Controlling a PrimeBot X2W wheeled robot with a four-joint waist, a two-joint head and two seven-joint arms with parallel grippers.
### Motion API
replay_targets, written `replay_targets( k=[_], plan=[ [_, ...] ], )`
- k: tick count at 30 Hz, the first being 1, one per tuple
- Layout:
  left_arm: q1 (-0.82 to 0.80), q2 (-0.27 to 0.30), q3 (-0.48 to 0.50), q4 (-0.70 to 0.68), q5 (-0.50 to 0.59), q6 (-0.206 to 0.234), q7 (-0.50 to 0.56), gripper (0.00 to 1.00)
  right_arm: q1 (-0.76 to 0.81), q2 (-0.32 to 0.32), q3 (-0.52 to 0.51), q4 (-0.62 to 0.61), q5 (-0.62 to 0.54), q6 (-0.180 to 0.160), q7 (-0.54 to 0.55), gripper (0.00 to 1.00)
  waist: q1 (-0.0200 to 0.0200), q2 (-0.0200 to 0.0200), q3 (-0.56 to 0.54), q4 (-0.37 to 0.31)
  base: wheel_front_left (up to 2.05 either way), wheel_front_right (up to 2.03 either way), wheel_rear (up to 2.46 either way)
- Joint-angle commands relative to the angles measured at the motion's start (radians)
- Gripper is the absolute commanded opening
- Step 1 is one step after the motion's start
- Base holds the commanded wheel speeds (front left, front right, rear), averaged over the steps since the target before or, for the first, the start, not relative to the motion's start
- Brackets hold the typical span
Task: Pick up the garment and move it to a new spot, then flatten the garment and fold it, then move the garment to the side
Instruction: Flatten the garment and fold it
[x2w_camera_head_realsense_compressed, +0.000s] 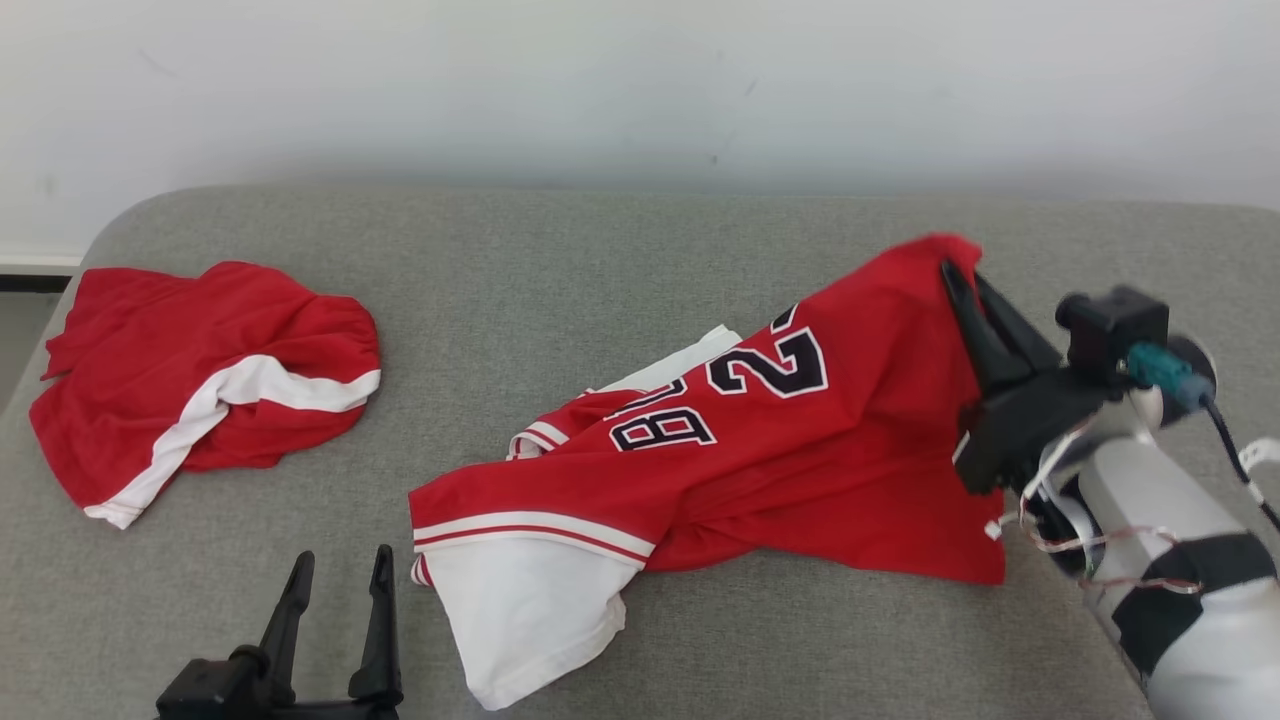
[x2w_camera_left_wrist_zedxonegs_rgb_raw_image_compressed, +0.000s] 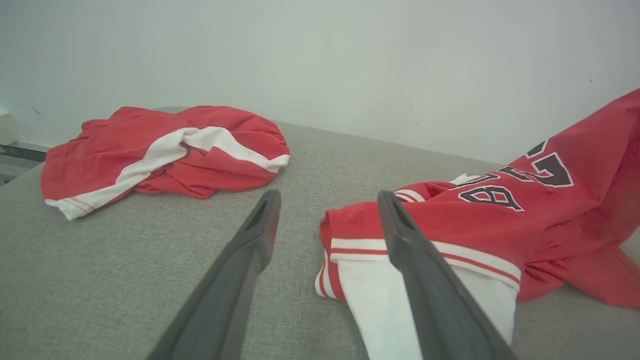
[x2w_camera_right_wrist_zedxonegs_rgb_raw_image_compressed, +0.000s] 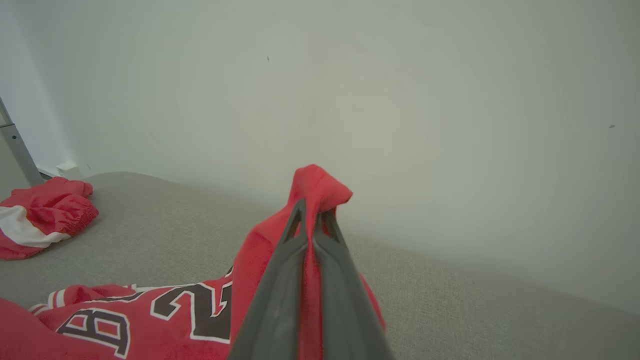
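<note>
1. Right wrist view: the right pincer (x2w_camera_right_wrist_zedxonegs_rgb_raw_image_compressed: 312, 212) has its two dark fingers pressed together on a fold of red cloth. The cloth pokes out above the tips as a small peak.
2. The pinched fold belongs to the red jersey (x2w_camera_head_realsense_compressed: 800, 450). This end is raised off the grey cushion (x2w_camera_head_realsense_compressed: 600, 270), toward the cushion's right edge, and the cloth slopes down from the grip to the left.
3. Farther from the grip, the jersey shows black numerals edged in white, sideways in the head view. Below them runs a band of white and red stripes.
4. The jersey's low end is a white panel that lies crumpled on the cushion close to the front edge, a little left of the middle. Most of the garment rests on the cushion; only the pinched end hangs clear of it.
5. The left pincer (x2w_camera_head_realsense_compressed: 341, 560) sits by the front edge, just left of the white panel. Its fingers are spread wide and nothing is between them. In the left wrist view its right finger crosses in front of the striped band, but the head view shows bare cushion between pincer and cloth.
6. A second red garment with a white stripe, the shorts (x2w_camera_head_realsense_compressed: 200, 370), lies bunched by the cushion's left edge, well apart from the jersey.
7. A pale wall (x2w_camera_head_realsense_compressed: 640, 90) rises behind the cushion's back edge.
</note>
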Motion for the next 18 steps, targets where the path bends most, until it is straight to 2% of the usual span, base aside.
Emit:
replay_targets(
  k=[1,2,3,4,11,18],
  plan=[
    [0.012,0.0,0.005,-0.004,-0.002,0.0,-0.001,1.0,0.028,-0.001,-0.011,0.001,0.007,-0.002,-0.005,0.0,0.0001,0.0,-0.011,-0.012,0.0,0.0,0.0],
    [0.018,0.0,0.005,-0.004,-0.002,0.0,-0.001,1.0,0.048,-0.001,-0.017,0.01,0.006,-0.002,-0.005,0.03,0.0001,0.0,-0.014,-0.018,0.0,0.0,0.0],
    [0.023,0.0,0.005,-0.004,0.0,-0.001,-0.001,1.0,0.062,-0.001,-0.026,0.015,0.003,-0.002,-0.005,0.75,0.0001,0.0,-0.018,-0.022,0.0,0.0,0.0],
    [0.026,0.0,0.005,-0.003,0.002,-0.002,-0.001,1.0,0.077,0.003,-0.028,0.021,0.003,-0.002,-0.005,1.0,0.0001,0.0,-0.021,-0.027,0.0,0.0,0.0],
    [0.033,0.0,0.004,-0.007,0.006,-0.003,-0.001,1.0,0.171,0.01,-0.089,0.0,0.014,-0.002,-0.005,1.0,0.0001,0.0,-0.04,-0.05,0.0,0.0,0.0],
    [0.042,0.0,0.013,-0.008,0.013,-0.006,-0.001,1.0,0.319,0.024,-0.187,-0.12,0.01,-0.002,-0.005,1.0,0.0001,0.0,-0.058,-0.065,0.0,0.0,0.0]
  ],
)
